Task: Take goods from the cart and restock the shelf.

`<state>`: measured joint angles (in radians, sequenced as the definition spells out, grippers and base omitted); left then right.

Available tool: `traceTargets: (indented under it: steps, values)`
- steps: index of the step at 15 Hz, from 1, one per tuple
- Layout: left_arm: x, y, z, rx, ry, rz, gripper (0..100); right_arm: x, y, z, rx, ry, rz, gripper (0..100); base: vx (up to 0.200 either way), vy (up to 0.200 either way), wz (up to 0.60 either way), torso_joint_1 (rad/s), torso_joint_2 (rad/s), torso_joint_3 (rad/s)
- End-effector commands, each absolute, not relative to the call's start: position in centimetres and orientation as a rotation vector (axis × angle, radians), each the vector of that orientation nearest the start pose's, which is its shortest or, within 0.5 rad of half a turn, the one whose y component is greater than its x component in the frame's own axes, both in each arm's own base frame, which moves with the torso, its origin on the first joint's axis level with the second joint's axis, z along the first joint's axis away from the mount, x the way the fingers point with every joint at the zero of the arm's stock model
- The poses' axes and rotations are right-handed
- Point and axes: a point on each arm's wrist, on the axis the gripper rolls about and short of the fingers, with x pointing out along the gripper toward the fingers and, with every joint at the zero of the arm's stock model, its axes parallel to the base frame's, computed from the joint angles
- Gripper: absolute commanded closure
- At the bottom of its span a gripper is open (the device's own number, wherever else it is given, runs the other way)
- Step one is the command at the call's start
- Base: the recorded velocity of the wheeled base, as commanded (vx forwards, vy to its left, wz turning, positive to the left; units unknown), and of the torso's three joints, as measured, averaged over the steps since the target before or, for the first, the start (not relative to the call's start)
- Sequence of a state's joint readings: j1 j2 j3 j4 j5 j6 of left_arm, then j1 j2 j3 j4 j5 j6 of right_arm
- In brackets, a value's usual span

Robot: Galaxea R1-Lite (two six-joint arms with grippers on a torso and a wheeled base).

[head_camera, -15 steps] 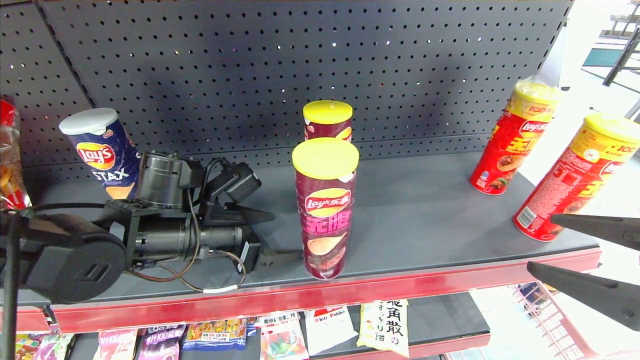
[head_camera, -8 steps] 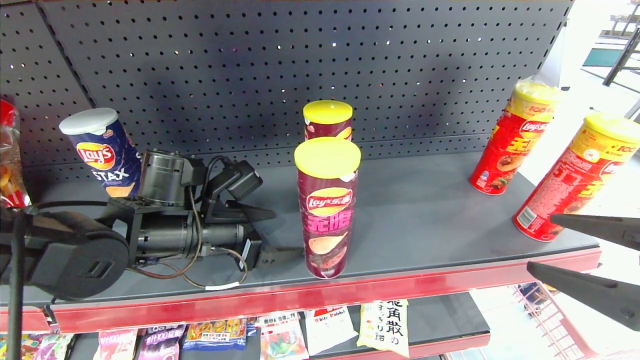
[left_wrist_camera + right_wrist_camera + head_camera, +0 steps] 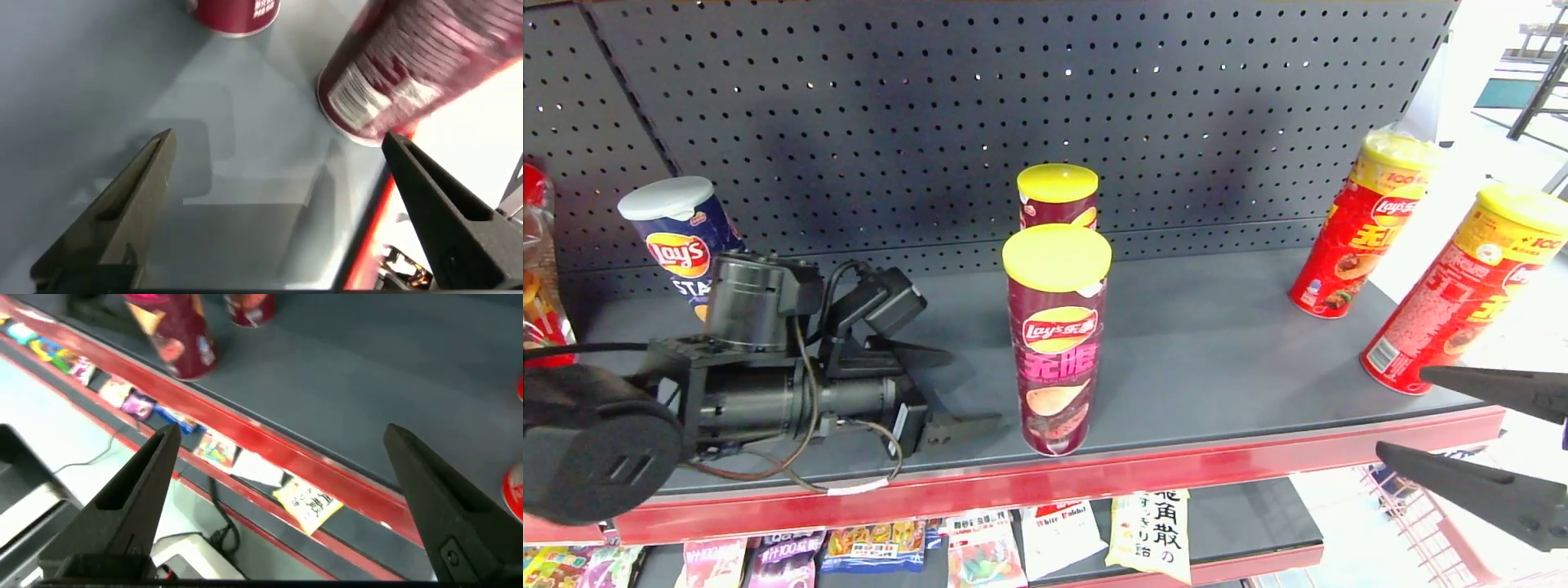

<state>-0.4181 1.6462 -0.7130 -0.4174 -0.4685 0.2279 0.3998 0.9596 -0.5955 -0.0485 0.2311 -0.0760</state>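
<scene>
A purple chip can with a yellow lid (image 3: 1055, 343) stands upright near the front edge of the grey shelf (image 3: 1217, 351). A second purple can (image 3: 1058, 196) is right behind it. My left gripper (image 3: 972, 390) lies low over the shelf just left of the front can, open and holding nothing. In the left wrist view its fingers (image 3: 122, 212) spread wide, with the front can (image 3: 409, 65) just ahead of one tip. My right gripper (image 3: 1401, 412) hangs open and empty off the shelf's front right corner, below a red can (image 3: 1462, 290).
Another red can (image 3: 1368, 224) stands farther back on the right. At the back left is a blue can (image 3: 682, 241). The shelf has a red front lip (image 3: 1094, 478). Snack packets (image 3: 1062, 535) hang on the lower shelf. A cart's wire edge (image 3: 1413, 506) shows at lower right.
My left arm has drawn back to the left, away from the front purple can, which stays upright. My right gripper has dropped slightly.
</scene>
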Motion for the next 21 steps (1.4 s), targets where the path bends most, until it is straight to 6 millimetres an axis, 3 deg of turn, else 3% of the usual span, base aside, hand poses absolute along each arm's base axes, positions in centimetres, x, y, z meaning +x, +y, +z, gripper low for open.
traceTargets:
  steps: [1,4,7,10,15,21]
  values:
    - [18.9,-8.7,17.3,0.183,0.359,-0.834,0,10.2,4.7,21.7,-0.105,0.307,0.603,0,0.0,0.0,0.0,0.0,0.0,0.0]
    - [13.8,-5.5,19.5,0.211,0.217,-0.513,0,9.1,3.4,19.7,-0.125,0.336,0.427,0,0.0,0.0,0.0,0.0,0.0,0.0]
    - [8.8,-3.1,18.7,0.179,0.152,-0.354,0,6.5,2.1,18.7,-0.122,0.277,0.353,0,0.0,0.0,0.0,0.0,0.0,0.0]
    - [5.7,-1.7,18.3,0.155,0.166,-0.296,0,6.2,1.3,18.5,-0.111,0.266,0.228,0,0.0,0.0,0.0,0.0,0.0,0.0]
    - [5.3,-1.5,18.8,0.168,0.146,-0.289,0,6.0,0.9,18.4,-0.103,0.269,0.164,0,0.0,0.0,0.0,0.0,0.0,0.0]
    - [5.1,-1.5,18.7,0.169,0.138,-0.285,0,6.0,0.9,18.4,-0.104,0.264,0.164,0,-0.2,0.0,0.0,-0.001,0.0,0.005]
